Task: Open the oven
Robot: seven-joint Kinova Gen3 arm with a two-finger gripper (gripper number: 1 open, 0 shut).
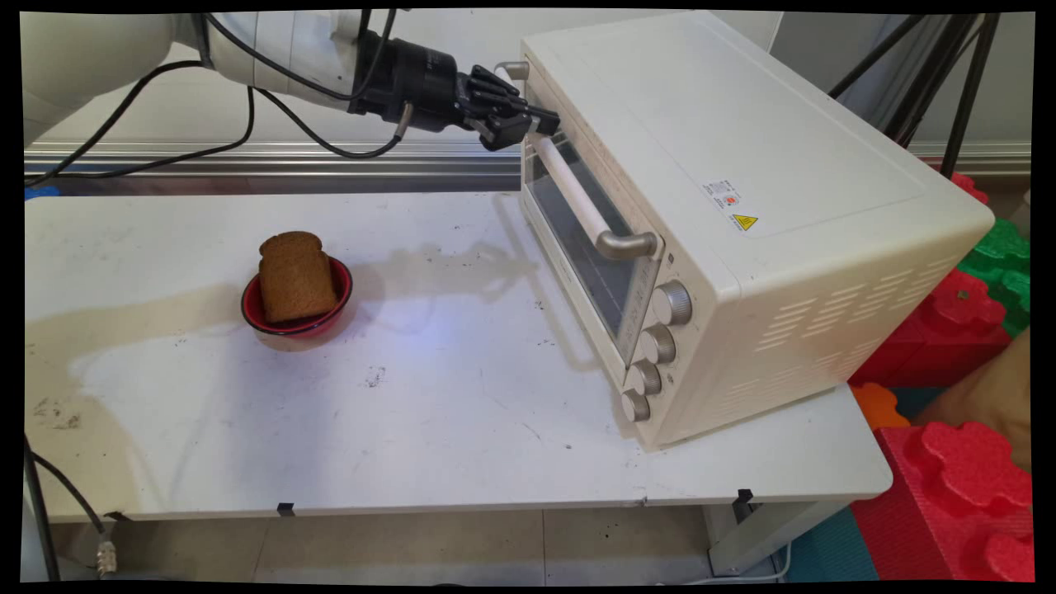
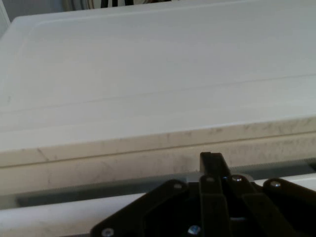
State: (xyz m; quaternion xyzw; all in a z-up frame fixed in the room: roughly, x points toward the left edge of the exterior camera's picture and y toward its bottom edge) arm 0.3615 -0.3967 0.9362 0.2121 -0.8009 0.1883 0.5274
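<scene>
The bench [image 1: 429, 429] shows its bare front edge nearest the camera, scuffed and stained, with nothing standing on that near strip. Farther back, toward nine o'clock from the bench's middle, sits a red bowl [image 1: 272, 322] holding a slice of brown bread [image 1: 295, 276] propped upright against its rim, so the slice leans rather than lies flat. At about three o'clock stands a cream toaster oven [image 1: 742, 190], turned at an angle so its glass door [image 1: 577, 239] and its column of four knobs [image 1: 657, 345] face the bowl. The door looks closed, flush with the oven's front.

The hand [image 1: 540, 125] reaches in level from ten o'clock and meets the top end of the door's long pale handle [image 1: 577, 198], right at the oven's upper front corner. Its fingers appear pressed together around that end of the bar, pinching it. The hand's own camera looks straight across the oven's flat top [image 2: 158, 74], with one finger [image 2: 211, 163] rising against the front edge, which fits a grip taken from the front with the wrist held horizontal. The bowl and bread stay well apart from the hand, untouched.
</scene>
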